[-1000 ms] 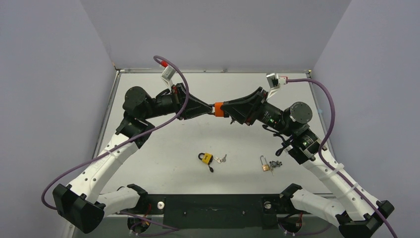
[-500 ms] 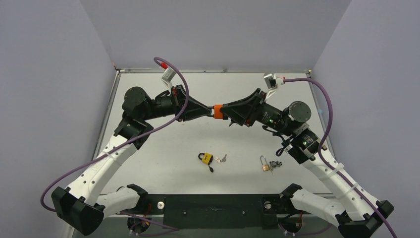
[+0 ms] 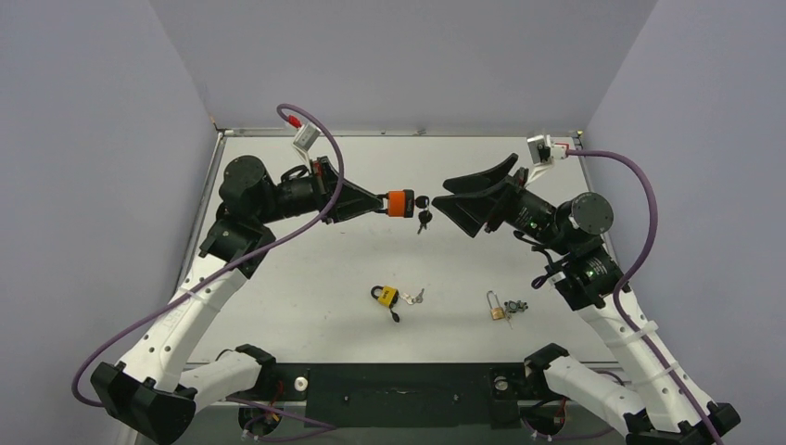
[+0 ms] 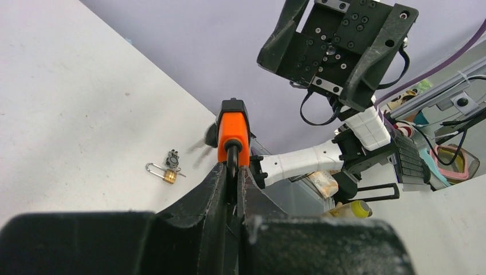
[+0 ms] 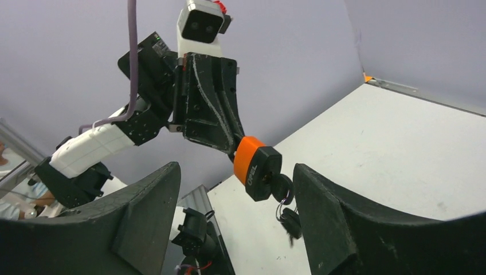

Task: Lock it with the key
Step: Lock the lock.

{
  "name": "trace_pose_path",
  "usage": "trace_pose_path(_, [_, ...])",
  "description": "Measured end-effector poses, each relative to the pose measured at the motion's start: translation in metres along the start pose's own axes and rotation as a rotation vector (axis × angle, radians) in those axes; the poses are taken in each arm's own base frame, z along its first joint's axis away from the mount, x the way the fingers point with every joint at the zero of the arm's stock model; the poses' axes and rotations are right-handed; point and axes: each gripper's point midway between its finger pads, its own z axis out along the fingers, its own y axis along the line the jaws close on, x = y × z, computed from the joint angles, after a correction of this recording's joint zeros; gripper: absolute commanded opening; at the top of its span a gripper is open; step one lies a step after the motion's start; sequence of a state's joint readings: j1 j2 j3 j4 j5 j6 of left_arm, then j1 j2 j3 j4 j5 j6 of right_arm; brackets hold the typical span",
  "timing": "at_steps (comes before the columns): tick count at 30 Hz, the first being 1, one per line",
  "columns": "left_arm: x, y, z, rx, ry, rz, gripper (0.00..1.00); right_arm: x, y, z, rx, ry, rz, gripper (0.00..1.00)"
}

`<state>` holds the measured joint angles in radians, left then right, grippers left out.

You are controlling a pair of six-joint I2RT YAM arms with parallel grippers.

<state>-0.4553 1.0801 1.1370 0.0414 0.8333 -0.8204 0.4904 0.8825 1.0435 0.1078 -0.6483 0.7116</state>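
Orange-bodied black-capped padlock [image 3: 400,202]: top view, held mid-air above white tabletop [image 3: 306,269], left gripper [image 3: 382,203] pinching its top end so base faces right arm. Black-headed key [image 3: 422,201] seated in base, spare key [image 3: 424,221] dangling. Right gripper [image 3: 441,196] spread, just beside key, not touching. Left wrist: fingers clamped on black shackle [image 4: 232,157]. Right wrist: jaws wide, padlock between, untouched.

Orange-and-black padlock [image 3: 400,202]; black key [image 3: 422,202]
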Motion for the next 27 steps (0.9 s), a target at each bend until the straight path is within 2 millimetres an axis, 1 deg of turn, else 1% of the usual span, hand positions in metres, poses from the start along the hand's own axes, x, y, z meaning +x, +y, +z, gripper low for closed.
trace_pose_path(2, [-0.001,-0.002,-0.001,-0.002,0.001,0.004,0.0,0.0,0.007,-0.002,-0.031,0.005,-0.009,0.66])
trace_pose_path(5, [-0.004,-0.006,-0.001,0.004,-0.003,0.011,0.0,0.007,0.008,-0.003,-0.053,0.028,-0.008,0.64])
trace_pose_path(10, [-0.005,-0.015,-0.003,0.033,0.004,0.008,0.0,0.028,-0.002,0.0,-0.059,0.086,0.022,0.63])
trace_pose_path(14, [-0.004,-0.024,-0.004,0.07,0.017,0.004,0.0,0.037,-0.007,0.004,-0.076,0.112,0.042,0.61])
trace_pose_path(16, [-0.004,-0.027,-0.004,0.082,0.022,0.003,0.0,0.037,-0.006,0.006,-0.085,0.113,0.048,0.56])
trace_pose_path(17, [-0.003,-0.029,-0.005,0.089,0.025,0.002,0.0,0.036,-0.005,0.006,-0.093,0.112,0.05,0.5])
trace_pose_path(18, [-0.003,-0.03,-0.005,0.095,0.028,0.002,0.0,0.035,-0.003,0.006,-0.101,0.11,0.051,0.47])
trace_pose_path(19, [-0.003,-0.031,-0.006,0.099,0.028,0.004,0.0,0.034,-0.001,0.007,-0.112,0.107,0.049,0.42])
trace_pose_path(21, [-0.003,-0.033,-0.006,0.105,0.029,0.006,0.0,0.031,0.002,0.008,-0.131,0.099,0.052,0.34])
trace_pose_path(23, [-0.004,-0.034,-0.006,0.11,0.027,0.011,0.0,0.03,0.006,0.008,-0.147,0.095,0.056,0.31])
trace_pose_path(27, [-0.006,-0.037,-0.006,0.118,0.022,0.013,0.0,0.028,0.014,0.008,-0.178,0.091,0.059,0.3])
